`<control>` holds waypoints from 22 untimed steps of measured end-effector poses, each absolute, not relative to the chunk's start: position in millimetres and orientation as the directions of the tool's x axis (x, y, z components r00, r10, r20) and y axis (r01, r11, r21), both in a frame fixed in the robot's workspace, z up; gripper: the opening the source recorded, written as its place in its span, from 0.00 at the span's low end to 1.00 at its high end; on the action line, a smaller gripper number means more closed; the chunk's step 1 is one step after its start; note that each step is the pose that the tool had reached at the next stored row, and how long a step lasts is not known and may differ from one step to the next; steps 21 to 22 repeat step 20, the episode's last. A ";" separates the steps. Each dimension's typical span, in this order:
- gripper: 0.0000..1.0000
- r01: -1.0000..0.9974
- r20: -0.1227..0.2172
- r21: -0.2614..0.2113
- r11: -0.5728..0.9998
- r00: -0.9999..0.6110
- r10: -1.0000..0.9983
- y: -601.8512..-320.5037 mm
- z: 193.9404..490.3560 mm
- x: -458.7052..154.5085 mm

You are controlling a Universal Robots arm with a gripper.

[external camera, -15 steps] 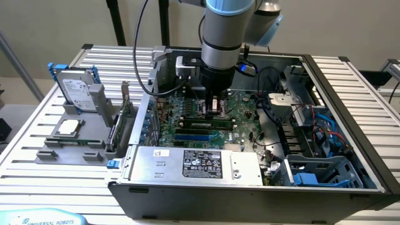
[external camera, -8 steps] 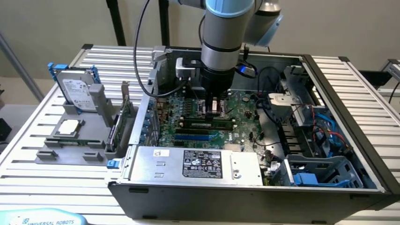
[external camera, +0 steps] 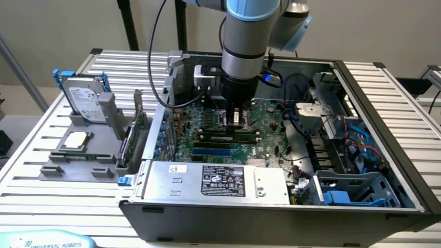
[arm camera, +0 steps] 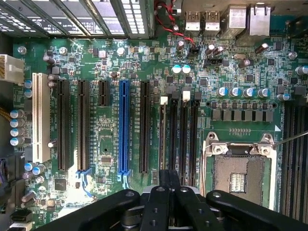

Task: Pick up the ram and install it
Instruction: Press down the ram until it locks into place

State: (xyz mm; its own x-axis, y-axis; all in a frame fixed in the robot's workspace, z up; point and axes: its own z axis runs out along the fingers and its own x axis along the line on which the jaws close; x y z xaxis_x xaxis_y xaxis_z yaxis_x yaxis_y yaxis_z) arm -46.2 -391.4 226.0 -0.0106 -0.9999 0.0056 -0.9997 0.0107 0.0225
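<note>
The ram [external camera: 229, 134], a thin green stick with a row of dark chips, lies lengthwise in the black memory slots [arm camera: 179, 134] of the motherboard [arm camera: 101, 120], directly under my claw [external camera: 236, 120]. It appears seated rather than carried, though from this angle I cannot be sure the white end latches have closed. My claw's black fingers are pressed together with nothing between them, their tips poised at the slots, so the pick-up looks done and the work stands at the pressing-in.

Around it, the board is a dense green field of silver-capped capacitors, one glossy blue expansion slot [arm camera: 124, 125] among matte black ones, and a bare processor socket [arm camera: 238, 175] framed in bright metal. The open grey steel case [external camera: 276, 217] holds a brushed silver power supply [external camera: 220, 181] with a black label. At the exterior view's left, a grey moulded tray [external camera: 51, 170] carries a hard drive [external camera: 86, 103] in a blue frame, a square silver processor chip [external camera: 76, 140] and an upright expansion card [external camera: 138, 129], all on the ribbed aluminium worktop [external camera: 28, 150].
</note>
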 end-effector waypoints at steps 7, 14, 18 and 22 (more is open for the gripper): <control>0.11 -1.000 0.005 0.022 0.011 -0.011 -1.000 -391.3 239.6 -46.1; 0.11 -1.000 0.006 0.022 0.011 -0.011 -1.000 -391.4 239.8 -46.1; 0.11 -1.000 0.006 0.022 0.011 -0.011 -1.000 -391.4 239.8 -46.1; 0.11 -1.000 0.006 0.022 0.011 -0.011 -1.000 -391.4 239.8 -46.1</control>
